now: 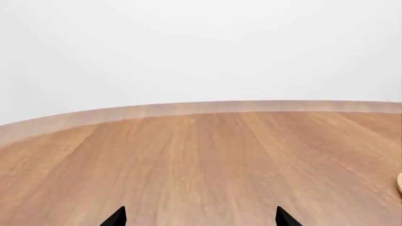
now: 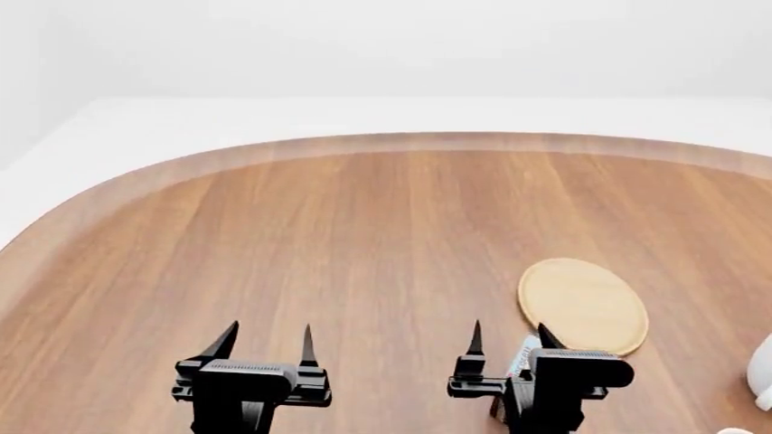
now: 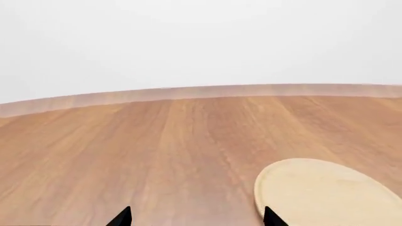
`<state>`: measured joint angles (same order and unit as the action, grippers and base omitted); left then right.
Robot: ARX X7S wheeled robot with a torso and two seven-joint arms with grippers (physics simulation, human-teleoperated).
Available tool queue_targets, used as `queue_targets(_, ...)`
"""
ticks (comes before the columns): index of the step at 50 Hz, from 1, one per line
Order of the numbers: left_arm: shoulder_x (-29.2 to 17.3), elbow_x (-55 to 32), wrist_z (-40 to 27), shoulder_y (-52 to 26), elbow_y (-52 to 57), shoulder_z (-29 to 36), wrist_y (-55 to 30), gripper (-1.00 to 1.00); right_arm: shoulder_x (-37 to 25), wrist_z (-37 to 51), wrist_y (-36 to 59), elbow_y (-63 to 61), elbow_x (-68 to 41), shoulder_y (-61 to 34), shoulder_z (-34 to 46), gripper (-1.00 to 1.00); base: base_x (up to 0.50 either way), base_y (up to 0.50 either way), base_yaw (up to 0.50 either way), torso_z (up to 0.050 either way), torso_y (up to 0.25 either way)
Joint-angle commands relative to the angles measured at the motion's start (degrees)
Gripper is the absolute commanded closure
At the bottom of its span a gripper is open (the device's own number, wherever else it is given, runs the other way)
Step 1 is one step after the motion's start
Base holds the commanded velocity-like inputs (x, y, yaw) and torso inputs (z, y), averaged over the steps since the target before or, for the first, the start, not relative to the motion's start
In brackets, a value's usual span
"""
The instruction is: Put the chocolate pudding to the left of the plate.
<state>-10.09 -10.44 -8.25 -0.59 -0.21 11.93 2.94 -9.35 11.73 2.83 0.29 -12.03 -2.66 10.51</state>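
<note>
The right claw (image 2: 507, 336) hangs spread and empty near the counter's (image 2: 362, 226) front edge, as does the left claw (image 2: 266, 336). The chocolate pudding (image 2: 523, 354) peeks out behind the right claw, just beside the plate (image 2: 584, 306). It is probably a light, stiff, crushable carton, best pinched gently across its narrow edges.

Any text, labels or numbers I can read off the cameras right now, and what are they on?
None readable.
The chocolate pudding shows only as a small sliver behind the right gripper; any lettering on it is too small and hidden to read.
The plate, the table and the white mug at the edge of the head view show no markings.
</note>
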Motion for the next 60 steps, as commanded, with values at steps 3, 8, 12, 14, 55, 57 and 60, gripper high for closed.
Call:
queue_targets(3, -0.4, -0.4, -0.3, -0.1, -0.1, 0.4, 0.1, -1.0, -0.6, 5.2, 13.7, -9.6, -2.4, -1.9, -1.4, -1.0, 0.0, 0.0, 0.0, 0.0, 0.0)
queue_targets(8, -0.5, -0.6, -0.4, -0.2, -0.2, 0.6, 0.1, -1.0, -0.1, 10.7, 28.3, -15.9, -5.2, -4.0, -2.7, -1.0, 0.0, 0.0, 0.0, 0.0, 0.0)
queue_targets(12, -0.6, -0.7, -0.5, -0.1, -0.1, 0.7, 0.3, -1.0, 0.8, 13.9, 36.6, -21.2, -7.4, -4.1, -3.0, -1.0, 0.0, 0.0, 0.0, 0.0, 0.0)
queue_targets(14, -0.6, -0.8, -0.5, -0.1, -0.1, 0.7, 0.5, -1.0, 1.1, 14.7, 39.8, -23.3, -8.8, -4.1, -3.3, -1.0, 0.0, 0.0, 0.0, 0.0, 0.0)
queue_targets(55, -1.6, -1.9, -1.3, -0.4, -0.1, 1.9, 0.5, -1.0, 7.8, 40.0, 58.9, -31.0, -31.3, -6.1, -13.6, -1.0, 0.0, 0.0, 0.0, 0.0, 0.0)
queue_targets(57, -1.6, -1.9, -1.3, -0.4, -0.3, 1.9, 0.7, -1.0, 7.6, 40.3, 58.5, -30.2, -31.3, -6.3, -13.3, -1.0, 0.0, 0.0, 0.0, 0.0, 0.0)
queue_targets(60, -1.7, -2.0, -1.4, -0.4, -0.3, 2.0, 0.8, -1.0, 7.5, 40.8, 57.7, -28.8, -31.3, -6.8, -12.9, -1.0, 0.0, 0.0, 0.0, 0.0, 0.0)
